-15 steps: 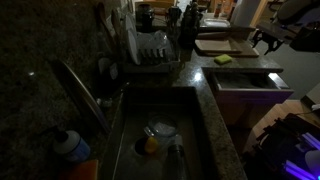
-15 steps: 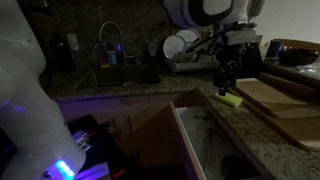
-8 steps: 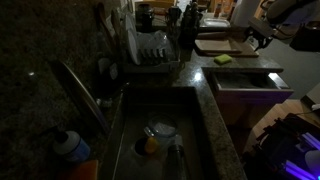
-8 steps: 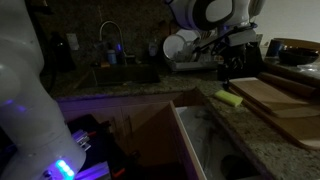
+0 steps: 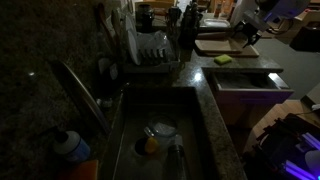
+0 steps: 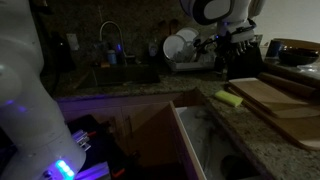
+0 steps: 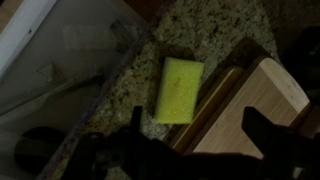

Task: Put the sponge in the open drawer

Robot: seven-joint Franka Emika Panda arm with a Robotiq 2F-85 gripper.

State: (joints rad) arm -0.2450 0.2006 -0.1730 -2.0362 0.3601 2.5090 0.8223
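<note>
Showing a dim kitchen counter, with much detail lost to shadow. In the wrist view the gripper (image 7: pixel 202 135) appears only as two dark, blurred fingers (image 7: pixel 138 128) cut off by the lower edge. The contents of the open drawer (image 7: pixel 40 38) are murky, glassy shapes that cannot be identified. In an exterior view the arm (image 6: pixel 215 10) runs out of frame at the top.

The fingers stand wide apart, holding nothing and touching nothing, poised above the counter.

The sponge (image 7: pixel 180 90), a flat, bright yellow-green rectangle with rounded corners, lies untouched on the speckled granite counter (image 7: pixel 205 28), outside the drawer. From the sponge, the drawer's pale rim lies at 10 o'clock, and a smooth wooden board (image 7: pixel 262 100) sits just beside it at 3 o'clock.

In an exterior view the sponge (image 6: pixel 229 99) lies at the board's (image 6: pixel 275 100) near edge, with the gripper (image 6: pixel 224 66) at 12 o'clock above it.
</note>
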